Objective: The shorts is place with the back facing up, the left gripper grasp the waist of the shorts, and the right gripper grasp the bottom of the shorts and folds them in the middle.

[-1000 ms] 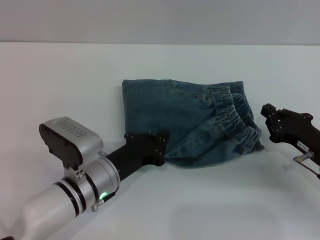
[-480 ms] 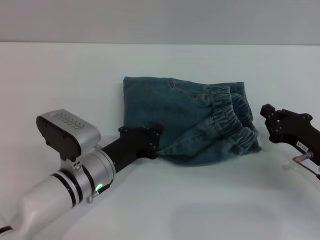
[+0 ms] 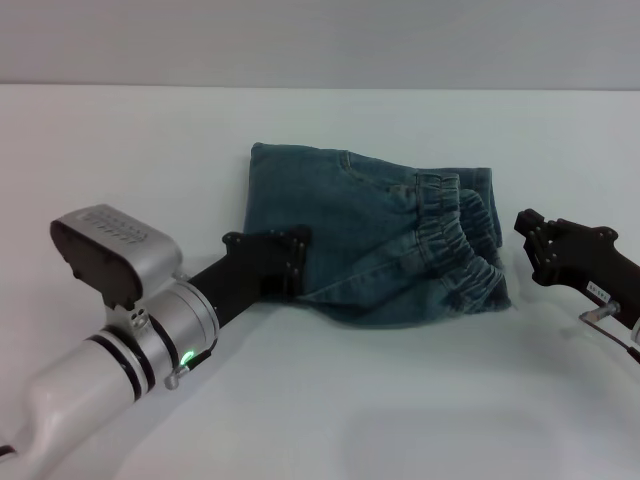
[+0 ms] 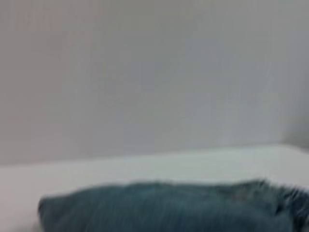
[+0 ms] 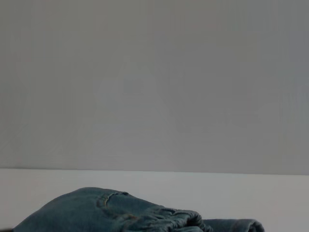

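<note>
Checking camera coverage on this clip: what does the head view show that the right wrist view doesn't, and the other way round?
Only the head view shows the two arms: the left gripper at the near left edge of the folded shorts, and the right gripper just off their right side, apart from the cloth. Of these two views, the right wrist view shows more of the broad plain wall behind the table. Both show the shorts, their ruffled waistband and the white table.

No readable text, brand, number or sign in any view; small white label on right gripper [image 3: 548, 252] arm, marks too small to read; no print legible on shorts [image 3: 375, 235]; wrist views show only denim and blank wall
</note>
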